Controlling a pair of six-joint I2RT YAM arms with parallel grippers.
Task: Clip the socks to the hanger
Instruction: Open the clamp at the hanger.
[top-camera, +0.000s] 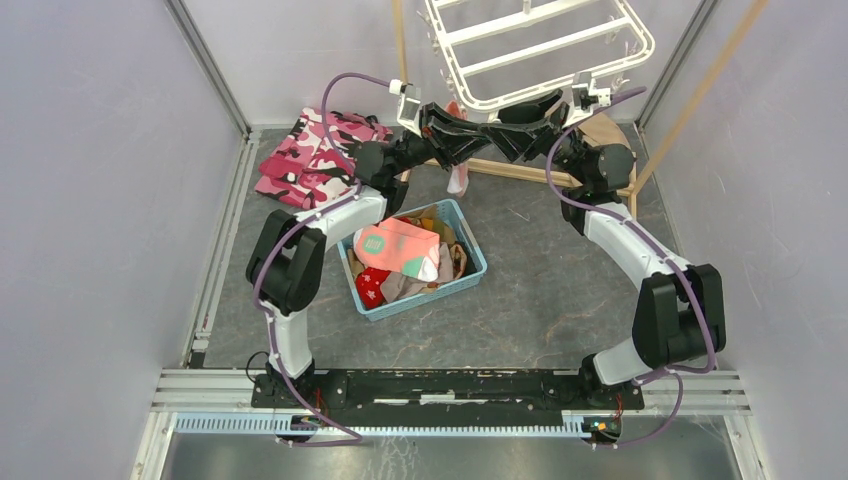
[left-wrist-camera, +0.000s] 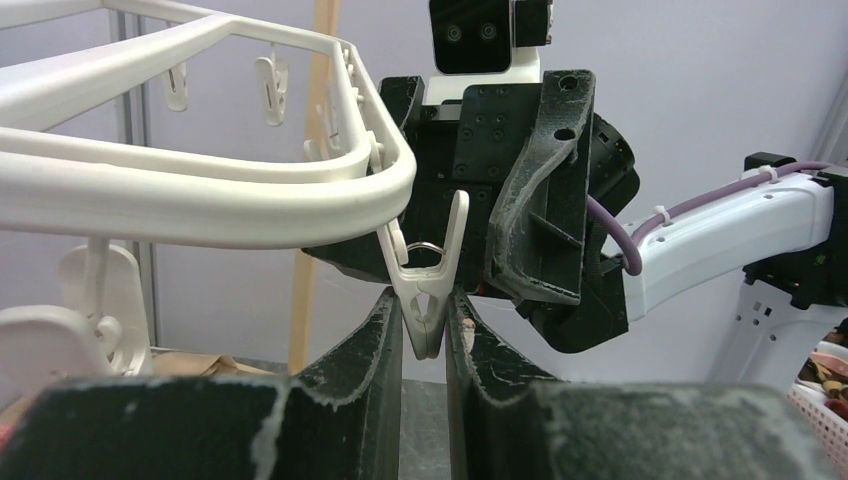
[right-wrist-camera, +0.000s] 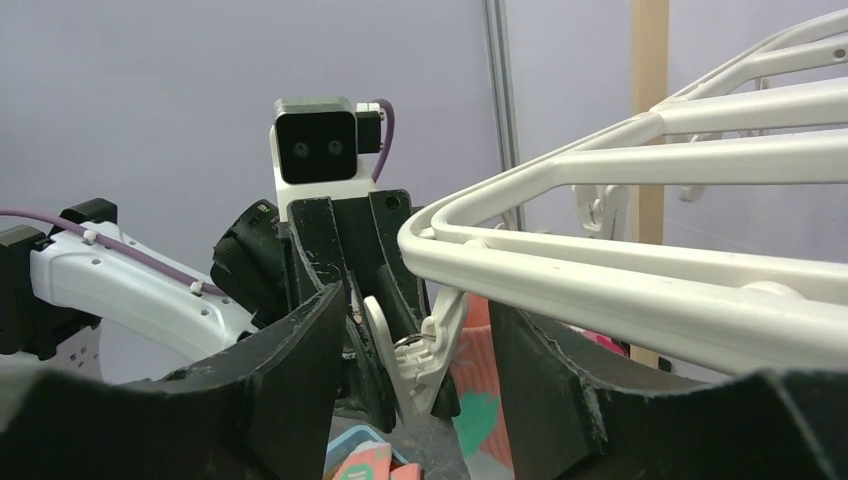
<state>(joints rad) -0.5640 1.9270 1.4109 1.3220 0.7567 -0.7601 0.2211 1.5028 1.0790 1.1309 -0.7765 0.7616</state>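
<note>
L end effector (left-wrist-camera: 425, 305) pinches clip peg (left-wrist-camera: 430, 268) at hanger (left-wrist-camera: 200, 190) corner, peg vertical; R end effector (right-wrist-camera: 415, 312) spread astride it, sock (right-wrist-camera: 482, 400) hangs just beside peg.

obstacle: hanger (left-wrist-camera: 200, 205) rim overhead, right pincer (right-wrist-camera: 415, 310) facing | gap: peg (left-wrist-camera: 425, 290) fills left pincer (left-wrist-camera: 424, 330)

left gripper (left-wrist-camera: 423, 312) clamped, right gripper (right-wrist-camera: 418, 305) gaping
</note>
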